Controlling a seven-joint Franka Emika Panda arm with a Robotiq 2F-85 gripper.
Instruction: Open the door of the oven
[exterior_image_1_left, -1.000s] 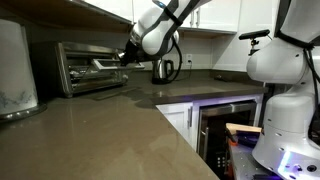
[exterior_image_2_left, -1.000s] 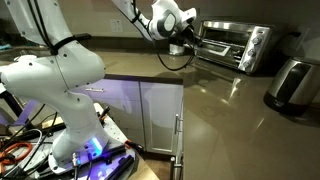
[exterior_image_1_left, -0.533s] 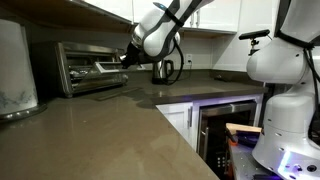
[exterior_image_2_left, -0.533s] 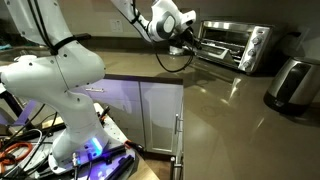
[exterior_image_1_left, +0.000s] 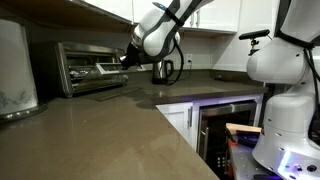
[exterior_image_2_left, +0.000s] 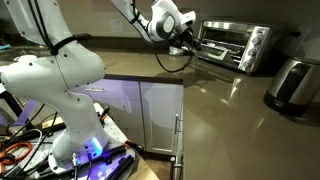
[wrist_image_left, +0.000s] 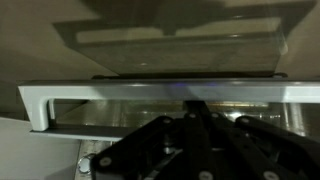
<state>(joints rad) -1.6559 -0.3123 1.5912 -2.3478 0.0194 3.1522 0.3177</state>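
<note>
the robot's claw (exterior_image_1_left: 125, 58) hangs at the front of the oven (exterior_image_1_left: 88, 66) on a kitchen counter (exterior_image_1_left: 110, 135), near the middle of the door's handle. in the wrist view its dark fingers (wrist_image_left: 160, 135) rise from the bottom edge to just under the silver bar handle (wrist_image_left: 150, 92) of the door (wrist_image_left: 170, 50) — whether they are parted, closed or pinching the bar cannot be told from here. in an exterior view the door (exterior_image_2_left: 215, 56) appears tipped out and down from the oven (exterior_image_2_left: 248, 40), with the claw (exterior_image_2_left: 186, 40) at its handle and wire racks showing behind the glass. a black cable (exterior_image_2_left: 175, 62) loops below the wrist. the arm's white base (exterior_image_2_left: 73, 149) stands in front of the cabinets — apart from the oven.
</note>
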